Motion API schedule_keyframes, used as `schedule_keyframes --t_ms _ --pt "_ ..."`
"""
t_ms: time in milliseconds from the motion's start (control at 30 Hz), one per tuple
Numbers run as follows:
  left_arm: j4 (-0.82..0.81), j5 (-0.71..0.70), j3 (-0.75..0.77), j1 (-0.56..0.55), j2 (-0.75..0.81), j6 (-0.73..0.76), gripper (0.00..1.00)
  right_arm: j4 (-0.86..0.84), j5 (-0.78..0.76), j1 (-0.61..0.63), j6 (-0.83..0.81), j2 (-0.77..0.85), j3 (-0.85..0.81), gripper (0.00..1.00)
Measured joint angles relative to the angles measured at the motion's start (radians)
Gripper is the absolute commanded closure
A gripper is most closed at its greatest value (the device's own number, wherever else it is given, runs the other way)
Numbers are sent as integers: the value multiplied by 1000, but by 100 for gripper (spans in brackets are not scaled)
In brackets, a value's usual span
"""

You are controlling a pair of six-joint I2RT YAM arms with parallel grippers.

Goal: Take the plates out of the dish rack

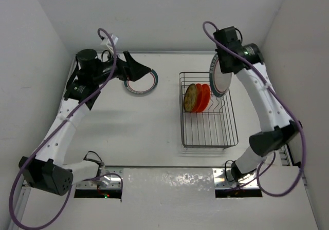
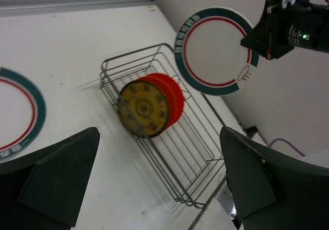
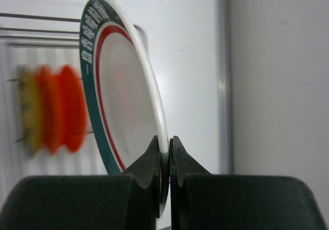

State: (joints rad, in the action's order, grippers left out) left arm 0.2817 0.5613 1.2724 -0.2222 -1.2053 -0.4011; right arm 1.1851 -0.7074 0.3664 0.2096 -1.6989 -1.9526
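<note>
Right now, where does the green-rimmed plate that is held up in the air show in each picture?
Top view: the plate is upper right, by the far end of the wire rack.
Left wrist view: upper right, beyond the rack.
Right wrist view: centre, edge-on, clamped in the right gripper.
Shared landmark: the orange plates standing in the rack, which all three views show.

Racked plates (image 3: 54,109) blurred, perhaps three; table plate (image 2: 18,114) cut off left.
</note>
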Motion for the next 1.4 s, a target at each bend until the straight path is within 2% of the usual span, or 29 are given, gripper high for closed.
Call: schedule_keyframes --t_ms 67,133,267,333,433,467,500,567,600,633,667,700,767,800,900,1000,1133,1167,1200,1267,1300,1333,1367,1400 --pt "-80 58 -37 -10 8 -28 0 -24 128 2 -6 77 10 100" --pt "-148 100 -66 -17 -22 -56 0 -87 322 2 -6 170 76 100" --pt "-205 149 -111 -34 -108 -94 2 -312 769 3 70 327 297 100" --pt "-208 158 -125 -37 -137 -101 8 -451 959 10 143 356 399 100" --pt "-217 174 -145 -38 -156 -111 32 -628 1146 10 252 336 480 100" --pt "-224 182 -153 -38 -157 -113 61 -679 1181 9 283 321 496 100" --pt "-246 201 -163 -38 -157 -133 78 -726 1207 9 311 308 512 100" --pt "-288 234 -172 -37 -155 -150 100 -797 1225 0 348 278 545 100" --pt "-307 262 -173 -26 -154 -167 100 -818 1234 -18 360 266 558 72" --pt "-315 262 -172 -24 -152 -178 100 -833 1242 -29 379 251 565 44" --pt "-314 244 -170 -26 -151 -170 100 -842 1238 -30 388 240 565 11" --pt "-288 199 -165 -30 -153 -161 100 -841 1231 -23 394 232 563 1" --pt "-192 55 -149 -39 -165 -156 100 -787 1142 -4 377 227 542 1" --pt "-172 30 -136 -37 -176 -157 100 -743 1086 6 369 225 520 1" --pt "-92 -127 -76 12 -267 -187 100 -610 845 11 340 229 452 1" --pt "-67 -205 9 108 -438 -222 100 -532 674 4 306 251 446 1" --pt "-10 -240 212 195 -738 -237 100 -459 528 2 251 312 492 1" --pt "20 -241 273 205 -813 -236 96 -443 504 2 235 327 502 1" --pt "42 -240 319 209 -868 -236 79 -431 484 2 222 341 512 1" --pt "77 -228 383 209 -943 -234 57 -411 451 0 195 357 525 1" --pt "91 -227 398 207 -961 -233 36 -405 436 -4 183 359 532 1" --pt "110 -229 404 204 -967 -227 25 -397 425 -6 174 359 536 1" --pt "130 -230 404 202 -968 -230 0 -386 417 -10 164 355 541 1" --pt "145 -232 406 198 -966 -234 0 -375 410 -15 156 348 543 1"
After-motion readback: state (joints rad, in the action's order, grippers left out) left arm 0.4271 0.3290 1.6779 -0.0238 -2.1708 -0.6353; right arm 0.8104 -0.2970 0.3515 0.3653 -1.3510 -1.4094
